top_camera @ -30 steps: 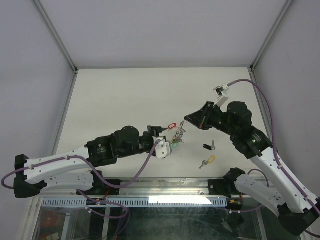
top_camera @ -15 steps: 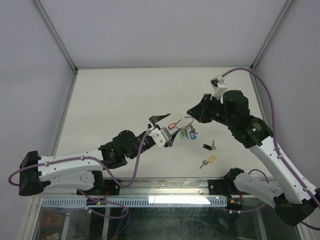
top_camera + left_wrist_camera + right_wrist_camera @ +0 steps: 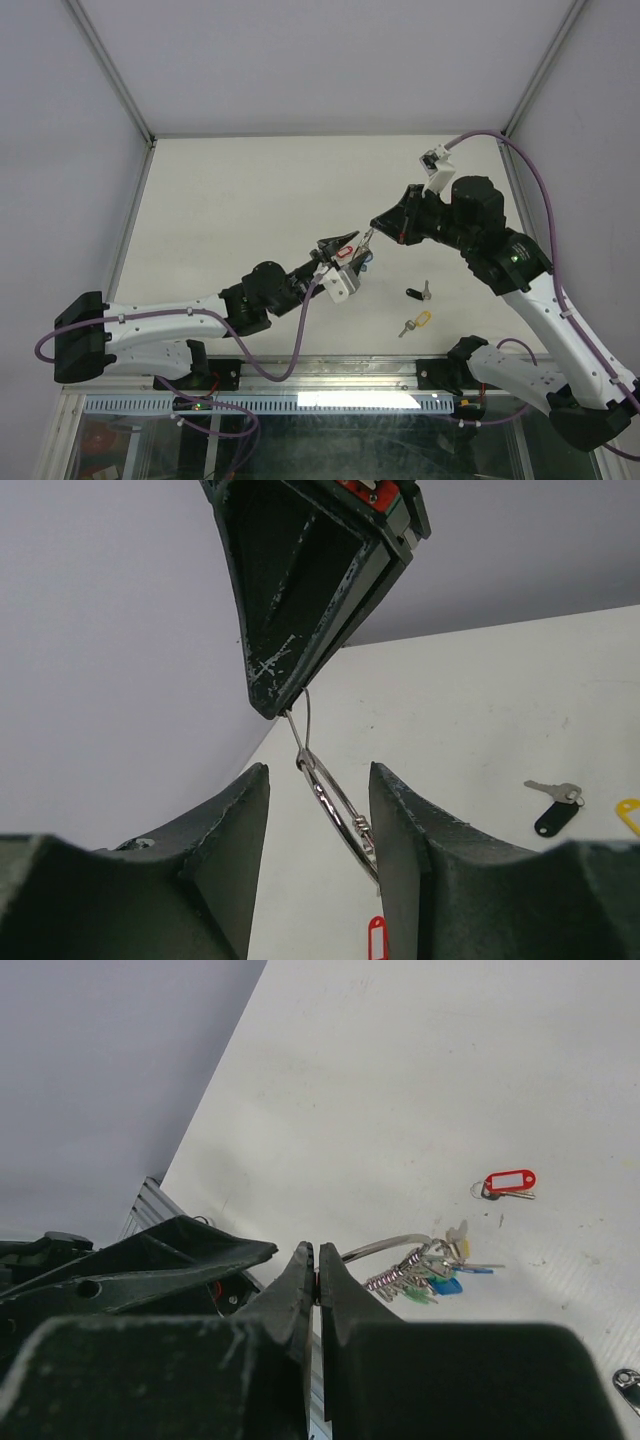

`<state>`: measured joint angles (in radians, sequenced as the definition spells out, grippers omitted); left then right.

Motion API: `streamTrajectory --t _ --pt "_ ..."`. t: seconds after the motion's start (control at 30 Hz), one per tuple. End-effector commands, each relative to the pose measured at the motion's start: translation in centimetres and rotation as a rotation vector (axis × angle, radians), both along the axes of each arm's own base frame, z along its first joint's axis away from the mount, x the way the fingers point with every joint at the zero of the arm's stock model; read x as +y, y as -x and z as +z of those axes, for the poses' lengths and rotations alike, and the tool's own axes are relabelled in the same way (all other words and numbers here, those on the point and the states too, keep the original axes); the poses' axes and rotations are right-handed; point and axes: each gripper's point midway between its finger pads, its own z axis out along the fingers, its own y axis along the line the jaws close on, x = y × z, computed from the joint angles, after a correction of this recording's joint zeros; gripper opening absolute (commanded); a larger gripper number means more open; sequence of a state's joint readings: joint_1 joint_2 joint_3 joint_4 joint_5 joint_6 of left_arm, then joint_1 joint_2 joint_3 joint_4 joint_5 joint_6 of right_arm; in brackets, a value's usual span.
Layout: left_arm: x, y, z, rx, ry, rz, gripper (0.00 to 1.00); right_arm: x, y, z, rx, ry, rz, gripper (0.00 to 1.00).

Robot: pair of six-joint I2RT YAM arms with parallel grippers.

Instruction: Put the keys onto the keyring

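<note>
L gripper (image 3: 318, 780) agape, R gripper (image 3: 317, 1260) clamped

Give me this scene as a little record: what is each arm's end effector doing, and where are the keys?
right end effector: shut, pinching the thin silver wire keyring by its top
left end effector: open, one finger on each side of the hanging keyring, no contact visible
already on the keyring: bunch of keys with green and blue plastic heads
loose on the white table: black-headed key, yellow-headed key, red-tagged key
</note>
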<state>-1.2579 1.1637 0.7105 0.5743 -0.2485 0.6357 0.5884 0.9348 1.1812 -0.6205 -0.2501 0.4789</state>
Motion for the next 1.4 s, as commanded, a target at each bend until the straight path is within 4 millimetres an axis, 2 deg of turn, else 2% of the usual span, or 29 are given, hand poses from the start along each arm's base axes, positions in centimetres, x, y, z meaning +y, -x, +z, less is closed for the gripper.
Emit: streamTrajectory --t 0.0,0.33,0.77,1.2,1.33,1.37 --pt "-0.7 0.9 3.2 -0.065 0.097 -0.047 0.42 0.6 0.9 5.3 -0.110 -0.120 0.051 0.00" --pt "-1.2 0.1 3.8 -0.082 0.116 -0.007 0.33 0.8 1.4 5.5 -0.105 -0.137 0.071 0.00" --pt "-0.6 -1.0 4.3 -0.107 0.119 0.066 0.29 1.1 1.8 5.6 -0.107 -0.139 0.105 0.00" --pt "-0.8 -1.1 4.0 -0.104 0.104 0.068 0.13 1.3 2.0 5.6 -0.109 -0.145 0.126 0.00" --pt "-0.7 -1.1 4.0 -0.107 0.104 0.071 0.00 1.3 1.9 5.4 -0.109 -0.140 0.123 0.00" --pt "-0.6 -1.1 4.0 -0.112 0.103 0.072 0.00 1.3 1.9 5.4 -0.113 -0.138 0.122 0.00"
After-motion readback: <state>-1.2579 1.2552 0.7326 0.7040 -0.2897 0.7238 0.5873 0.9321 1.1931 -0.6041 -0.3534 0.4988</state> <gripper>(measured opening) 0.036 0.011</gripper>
